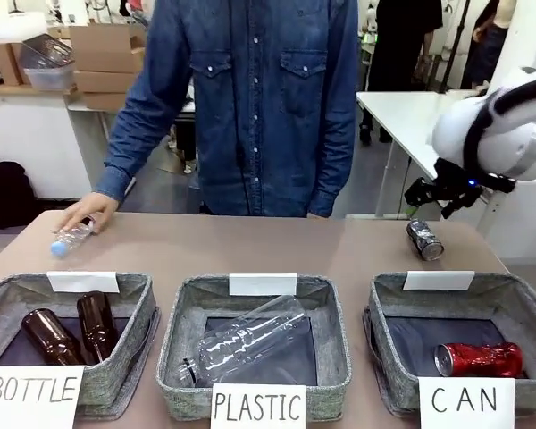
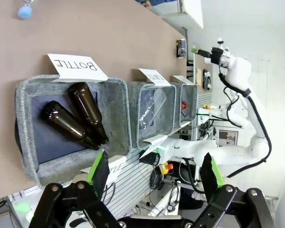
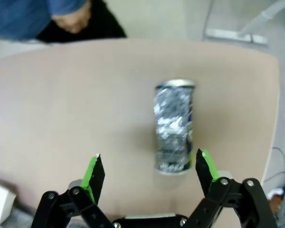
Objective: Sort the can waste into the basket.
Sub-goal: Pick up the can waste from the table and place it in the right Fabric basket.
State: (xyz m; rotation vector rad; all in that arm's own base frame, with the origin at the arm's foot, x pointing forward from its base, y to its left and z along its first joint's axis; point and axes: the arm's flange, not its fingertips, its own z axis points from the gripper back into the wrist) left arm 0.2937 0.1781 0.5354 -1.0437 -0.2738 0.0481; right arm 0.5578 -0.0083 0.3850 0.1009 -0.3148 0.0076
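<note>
- Front view, biggest stuff first: one brown bench (image 1: 250, 246). A person stands at the far side with one hand (image 1: 89, 212) on a small clear bottle (image 1: 70, 239) that lies on the bench.
- Three grey baskets sit in a row along the near edge, each with a white card. That's the BOTTLE basket (image 1: 18, 284) on the left, the PLASTIC basket (image 1: 174, 340) in the middle and the CAN basket (image 1: 514, 280) on the right.
- Bottles: two brown bottles (image 1: 49, 335) lie side by side in the BOTTLE basket. One big clear bottle (image 1: 250, 344) lies in the PLASTIC basket, so that's two clear ones in total.
- Cans: two. The red can (image 1: 479, 359) lies on its side inside the CAN basket. The dark can (image 1: 424, 239) lies on the bare bench just beyond that basket, not in it.
- Right end effector (image 3: 148, 159): spread wide, gripping nothing. It hangs above the dark can without touching it. In the right wrist view the can sits between the green pads (image 3: 91, 172), closer to one of them.
- Left end effector (image 2: 156, 161): also spread wide and empty, with the BOTTLE basket ahead of it, well apart.
</note>
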